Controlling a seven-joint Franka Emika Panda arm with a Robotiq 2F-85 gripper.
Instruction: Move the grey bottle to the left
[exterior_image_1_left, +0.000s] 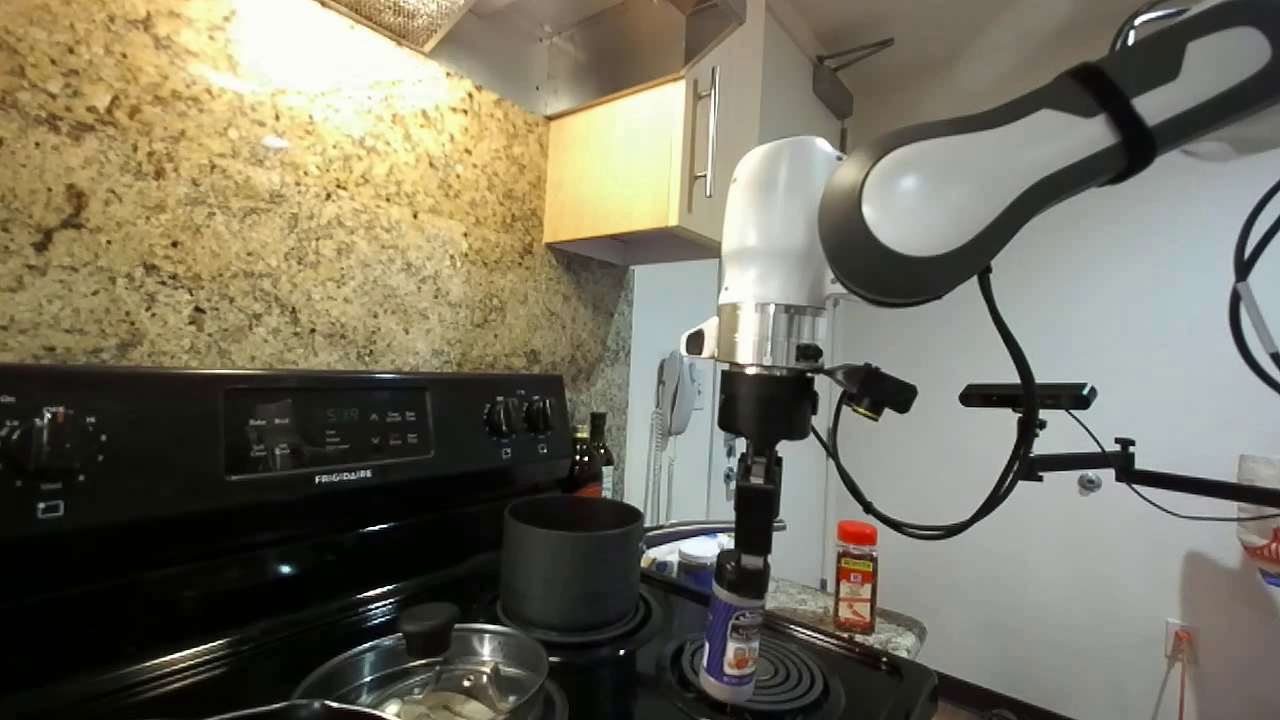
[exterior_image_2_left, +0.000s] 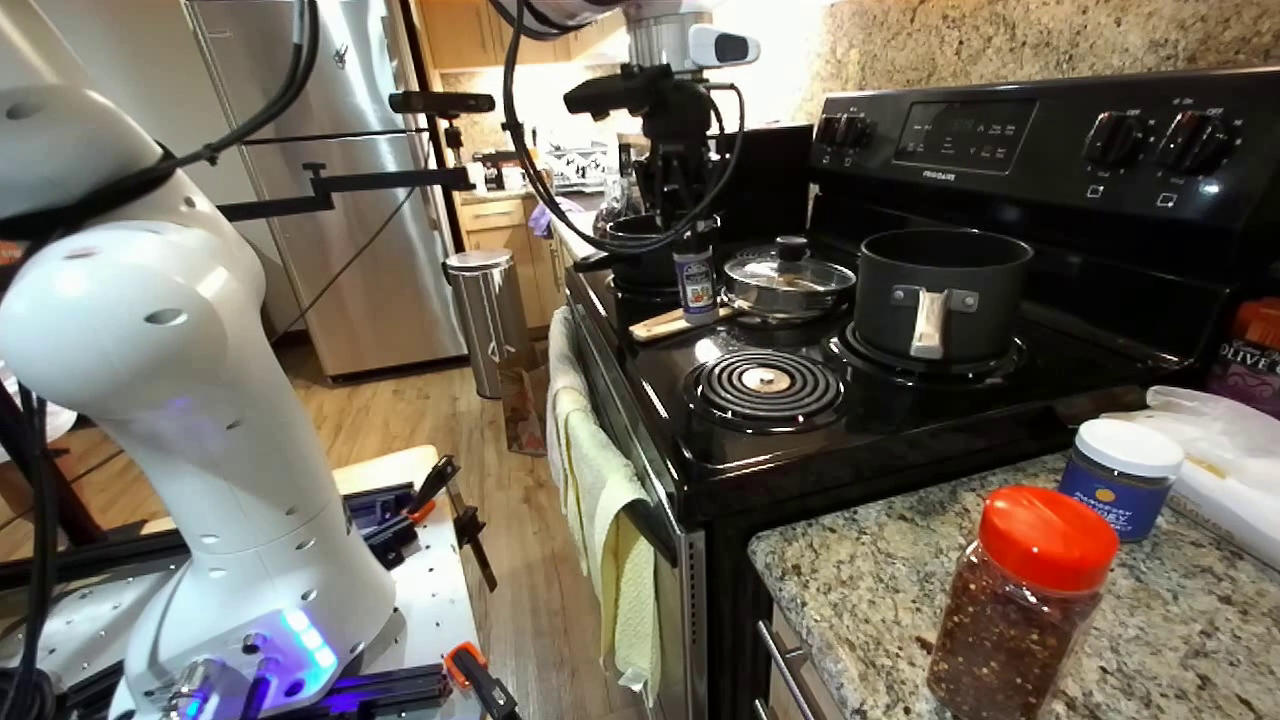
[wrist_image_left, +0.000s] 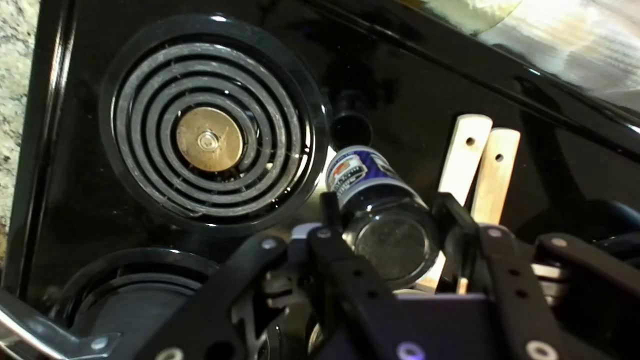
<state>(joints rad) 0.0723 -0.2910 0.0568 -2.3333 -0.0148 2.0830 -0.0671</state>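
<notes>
1. Grey bottle (wrist_image_left: 372, 172): label fine print too small in both exterior views; far side hidden, wrist view.
2. Gripper (wrist_image_left: 389, 206): linkage cut by btm edge, wrist view.
3. Arm (exterior_image_1_left: 940, 195): cut by R edge, in an exterior view.
4. Lidded pan (exterior_image_1_left: 520, 655): cut by btm edge, in an exterior view; contents unclear thru glass.
5. Black pot (exterior_image_1_left: 570, 565): inside btm hidden in both exterior views; handle cut by L edge, wrist view.
6. Dark bottles (exterior_image_1_left: 602, 450): lower parts behind pot, can't read labels.
7. Far pot (exterior_image_2_left: 640, 268): partly behind cable (exterior_image_2_left: 509, 90) + gripper, in an exterior view.
8. Red-capped jar (exterior_image_2_left: 1010, 630): base cut by btm edge, in an exterior view.
9. Stove display (exterior_image_2_left: 965, 133): digits too small, in an exterior view.
10. Pale patch (wrist_image_left: 590, 50): blurred, cut by edge, can't ID.
</notes>
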